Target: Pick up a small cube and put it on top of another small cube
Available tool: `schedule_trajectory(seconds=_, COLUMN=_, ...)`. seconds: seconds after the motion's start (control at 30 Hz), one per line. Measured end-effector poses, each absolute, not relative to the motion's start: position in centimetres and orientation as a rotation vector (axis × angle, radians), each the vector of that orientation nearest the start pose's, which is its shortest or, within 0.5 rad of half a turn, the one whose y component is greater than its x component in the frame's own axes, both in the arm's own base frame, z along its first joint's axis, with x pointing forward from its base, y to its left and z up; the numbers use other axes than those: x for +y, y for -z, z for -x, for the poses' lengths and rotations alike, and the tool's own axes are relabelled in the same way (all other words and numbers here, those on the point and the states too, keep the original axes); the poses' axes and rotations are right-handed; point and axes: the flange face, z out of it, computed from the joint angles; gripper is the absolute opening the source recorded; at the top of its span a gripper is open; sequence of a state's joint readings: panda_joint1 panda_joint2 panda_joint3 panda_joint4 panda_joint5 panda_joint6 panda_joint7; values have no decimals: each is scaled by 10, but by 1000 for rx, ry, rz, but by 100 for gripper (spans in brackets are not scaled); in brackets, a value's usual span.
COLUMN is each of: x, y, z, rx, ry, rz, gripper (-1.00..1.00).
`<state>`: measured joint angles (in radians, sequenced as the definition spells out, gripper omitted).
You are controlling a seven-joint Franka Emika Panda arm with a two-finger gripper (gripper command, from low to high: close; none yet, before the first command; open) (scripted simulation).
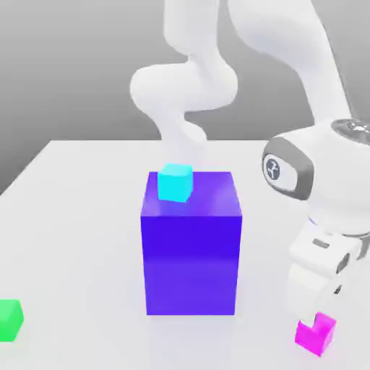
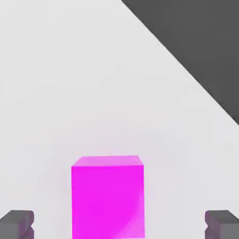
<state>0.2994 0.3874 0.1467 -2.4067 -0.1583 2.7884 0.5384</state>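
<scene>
The small magenta cube [image 1: 316, 334] rests on the white table at the front of the exterior view's right. My gripper [image 1: 319, 316] hangs directly over it, open, low enough that its white hand hides part of the cube's top. In the hand view the magenta cube [image 2: 108, 198] sits between the two dark fingertips [image 2: 18, 223], with a clear gap on each side, and nothing is held by the gripper [image 2: 119, 225]. The small green cube [image 1: 9, 319] lies far off at the front of the exterior view's left edge.
A tall blue-purple block [image 1: 191, 246] stands mid-table between the two small cubes, with a cyan cube [image 1: 175, 182] on top of it. The table's edge and dark floor [image 2: 196, 46] appear close beyond the magenta cube in the hand view.
</scene>
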Motion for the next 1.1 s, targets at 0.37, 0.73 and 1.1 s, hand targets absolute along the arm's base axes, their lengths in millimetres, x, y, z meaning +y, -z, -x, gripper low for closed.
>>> schedule_trajectory(seconds=0.37, x=223, y=-151, z=-438, rx=-75, ry=-1, rz=3140, gripper=-100)
schedule_trajectory(seconds=0.73, x=25, y=-203, z=-499, rx=691, ry=-23, rz=3085, gripper=-100)
schedule_trajectory(seconds=1.1, x=-251, y=-230, z=-447, rx=1645, ry=-12, rz=2683, gripper=-100)
